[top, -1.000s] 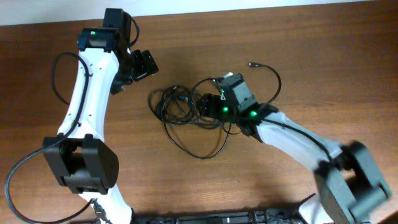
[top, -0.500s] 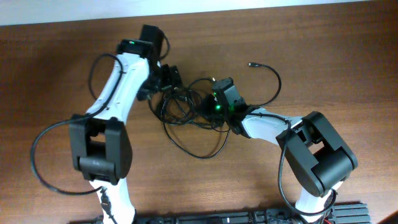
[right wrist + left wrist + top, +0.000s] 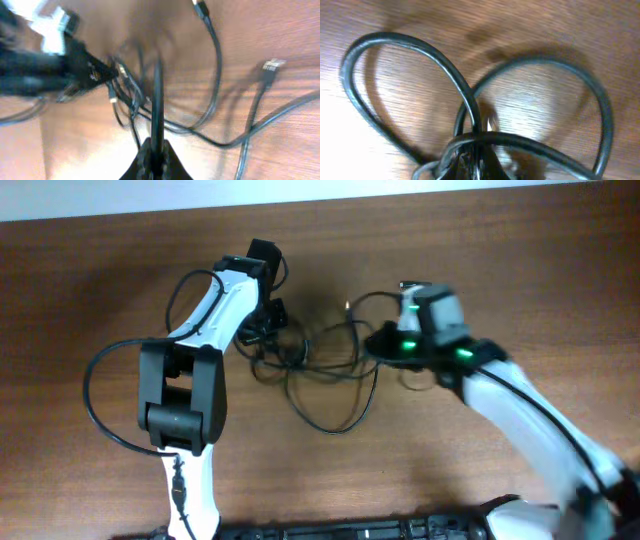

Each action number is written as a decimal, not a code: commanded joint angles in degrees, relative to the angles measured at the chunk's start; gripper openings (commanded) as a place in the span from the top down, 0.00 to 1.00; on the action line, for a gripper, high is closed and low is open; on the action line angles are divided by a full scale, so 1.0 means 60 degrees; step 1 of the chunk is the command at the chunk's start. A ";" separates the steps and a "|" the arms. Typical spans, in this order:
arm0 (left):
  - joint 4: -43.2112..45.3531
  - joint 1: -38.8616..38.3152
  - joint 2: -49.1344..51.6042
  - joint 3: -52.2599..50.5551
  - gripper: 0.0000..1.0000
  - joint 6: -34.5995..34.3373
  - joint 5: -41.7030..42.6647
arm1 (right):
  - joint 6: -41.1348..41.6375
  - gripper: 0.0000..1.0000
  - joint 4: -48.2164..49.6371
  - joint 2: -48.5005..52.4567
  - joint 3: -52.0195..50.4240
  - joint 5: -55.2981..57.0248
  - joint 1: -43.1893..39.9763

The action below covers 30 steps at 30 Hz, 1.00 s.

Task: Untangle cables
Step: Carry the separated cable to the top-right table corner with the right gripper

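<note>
The cables (image 3: 420, 47) are black, one plug (image 3: 272, 64) silvery. The table (image 3: 500, 250) is brown with wood grain. The arms (image 3: 215, 305) are white with black joints; green lights (image 3: 408, 345) glow on the right one.

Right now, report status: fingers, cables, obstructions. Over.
Left fingers shut on cables. Right fingers shut on one strand, taut. Cables not yet untangled; other loops cross the taut strand.

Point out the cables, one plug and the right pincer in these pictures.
cables (image 3: 471, 105): left wrist view, where two loops cross.
plug (image 3: 270, 64): right wrist view, its silver tip.
right pincer (image 3: 157, 150): right wrist view, midway between its fingertips, at the gripped strand.
</note>
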 commanded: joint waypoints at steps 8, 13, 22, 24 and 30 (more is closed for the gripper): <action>-0.0291 0.2189 0.0120 -0.0091 1.00 0.0051 -0.1446 | -0.2018 0.96 -0.2116 -0.4972 0.0124 0.0248 -0.5541; -0.0892 0.3002 0.0120 -0.0091 1.00 0.0044 -0.2852 | -0.2707 0.96 -0.1628 -0.4586 0.1792 0.0801 -0.7176; -0.0922 0.3738 0.0120 -0.0091 1.00 -0.0062 -0.1563 | -0.3654 0.96 -0.4794 -0.0350 0.3789 0.0095 -0.5992; -0.0933 0.3716 0.0120 -0.0091 1.00 -0.0062 -0.1563 | -0.3650 0.96 -0.4819 0.0648 0.3789 0.0251 -0.5333; -0.0882 0.3694 0.0120 -0.0091 0.98 -0.0062 -0.1461 | -0.3238 0.92 -0.4670 0.3045 0.3789 0.2204 -0.3118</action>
